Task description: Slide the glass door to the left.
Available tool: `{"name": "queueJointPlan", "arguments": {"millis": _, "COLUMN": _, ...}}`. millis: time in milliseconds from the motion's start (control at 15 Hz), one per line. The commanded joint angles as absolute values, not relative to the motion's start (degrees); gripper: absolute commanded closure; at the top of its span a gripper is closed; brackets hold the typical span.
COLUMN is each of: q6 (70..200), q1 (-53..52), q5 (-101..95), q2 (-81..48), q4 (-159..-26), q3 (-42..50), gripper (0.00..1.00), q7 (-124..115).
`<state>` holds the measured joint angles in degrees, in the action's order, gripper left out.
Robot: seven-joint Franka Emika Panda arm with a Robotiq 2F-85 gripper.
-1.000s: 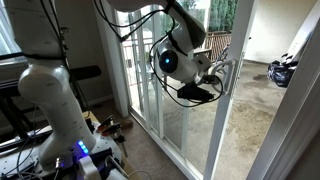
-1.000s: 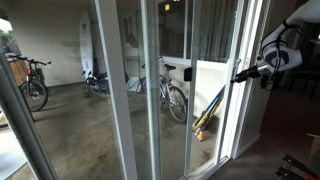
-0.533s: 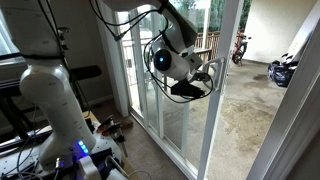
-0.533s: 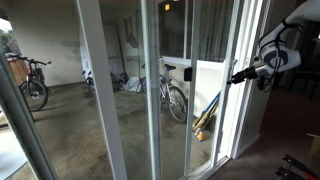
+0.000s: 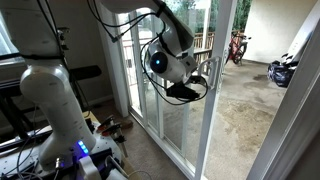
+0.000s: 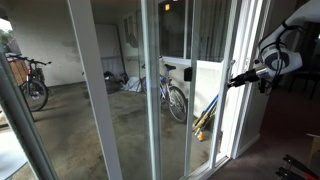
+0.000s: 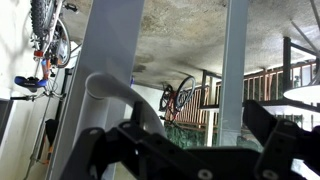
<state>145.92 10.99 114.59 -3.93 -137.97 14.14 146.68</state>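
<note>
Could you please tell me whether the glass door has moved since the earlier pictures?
Yes. In an exterior view the glass door has slid left: its framed edge is now closer to the robot's white base, and the opening is wider.

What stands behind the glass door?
Through the glass door, the wrist view shows a bicycle and a wooden railing. The jaws cover the door handle's lower part.
</note>
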Motion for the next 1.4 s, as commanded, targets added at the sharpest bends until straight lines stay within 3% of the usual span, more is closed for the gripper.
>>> {"name": "queueJointPlan", "arguments": {"millis": 0, "q6": 145.95, "q1": 11.20, "q5": 114.35, "q2": -3.88, "q4": -138.14, "q3": 13.93, "gripper": 0.00, "q7": 146.47}}
{"name": "queueJointPlan", "arguments": {"millis": 667, "q6": 143.61, "q1": 11.93, "q5": 112.44, "q2": -2.55, "q4": -139.61, "q3": 14.66, "gripper": 0.00, "q7": 145.79}}
{"name": "queueJointPlan", "arguments": {"millis": 1333, "q6": 134.81, "q1": 13.18, "q5": 107.24, "q2": 7.20, "q4": -145.38, "q3": 14.89, "gripper": 0.00, "q7": 148.75}}
